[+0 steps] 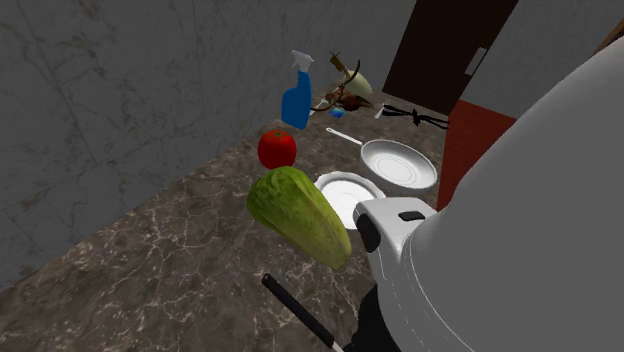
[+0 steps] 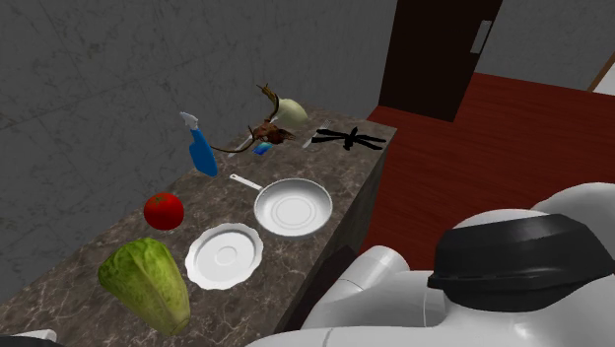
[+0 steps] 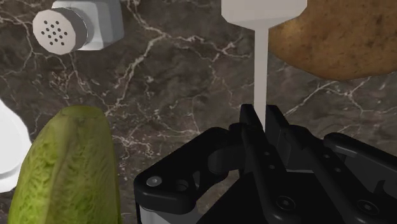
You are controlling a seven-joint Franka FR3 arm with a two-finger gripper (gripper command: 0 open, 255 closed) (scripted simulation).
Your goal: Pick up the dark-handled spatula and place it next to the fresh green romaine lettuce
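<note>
The dark veined marble counter (image 1: 140, 270) lies bare from the green romaine lettuce (image 1: 300, 215) toward the grey wall (image 1: 110, 110). A white scalloped plate (image 2: 225, 254) sits between lettuce and counter edge. Just beside the lettuce, the black gripper (image 3: 263, 114) pinches the dark-handled, white-bladed spatula (image 3: 261, 57) by its pale neck.

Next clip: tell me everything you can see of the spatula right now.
The spatula has a flat pale blade, a thin pale shaft and a straight black handle. In the shoulder view the handle juts out from under the arm over the dark marble counter. The gripper is shut on the shaft, with one black finger on each side. The blade points beyond the fingertips, near a brown potato-like lump. Whether any part rests on the counter cannot be told.
</note>
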